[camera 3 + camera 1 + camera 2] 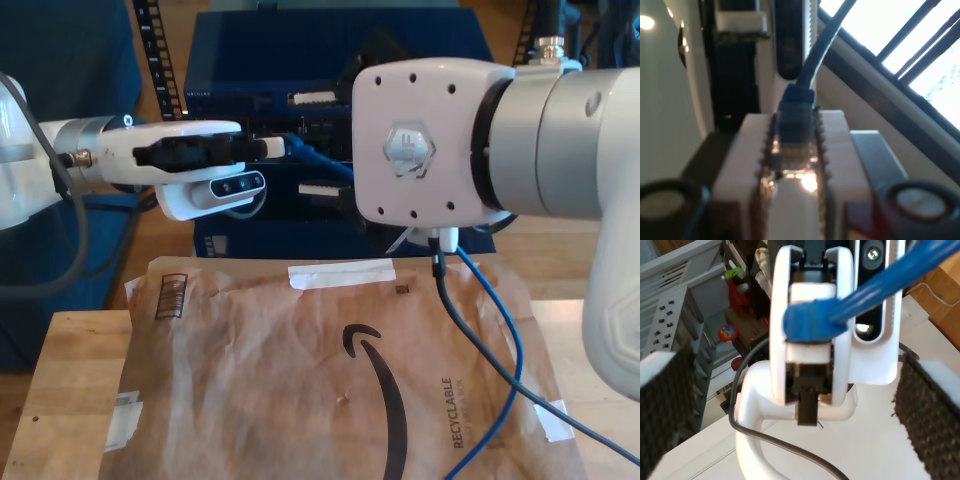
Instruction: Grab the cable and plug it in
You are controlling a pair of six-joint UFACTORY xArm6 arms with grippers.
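The blue cable (499, 345) runs from my first gripper (265, 147) at the exterior view's left, passes behind my second arm (430, 140), then hangs down over the table. My first gripper (795, 131) is shut on the cable's plug end (796, 107), and the cord (822, 45) leads away from it. In the second wrist view that same white gripper (810, 330) faces the camera, pinching the blue plug (812, 322). My second gripper (797, 397) is open. Its dark ribbed pads (667, 410) stand wide apart on either side of it, touching nothing.
A brown paper mailer (330, 370) covers the wooden table (70, 400). Behind the arms stands a dark blue rack unit (330, 60) with ports. A dark grey arm cable (455, 310) hangs beside the blue one. Grey crates (680, 290) show in the background of the second wrist view.
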